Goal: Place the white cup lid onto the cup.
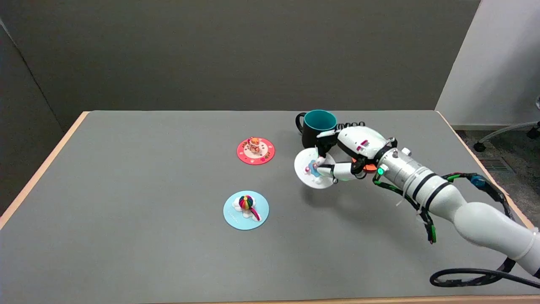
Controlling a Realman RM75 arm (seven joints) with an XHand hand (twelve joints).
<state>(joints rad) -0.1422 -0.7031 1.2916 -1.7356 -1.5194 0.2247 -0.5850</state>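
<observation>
Right hand (pixel 344 158) gripping white cup lid (pixel 313 169) beside cup (pixel 319 126), any lettering unreadable.

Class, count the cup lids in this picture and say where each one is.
4. The red lid lies mid-table; the blue lid lies nearer the camera; the white lid is held by the right hand beside the cup. An orange lid is mostly hidden by the hand.

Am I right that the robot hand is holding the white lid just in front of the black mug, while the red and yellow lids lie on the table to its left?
Nearly: the head view shows the robot hand holding the white lid by the black mug, but the lids on the table to its left are a red lid and a light blue lid, not yellow.
</observation>
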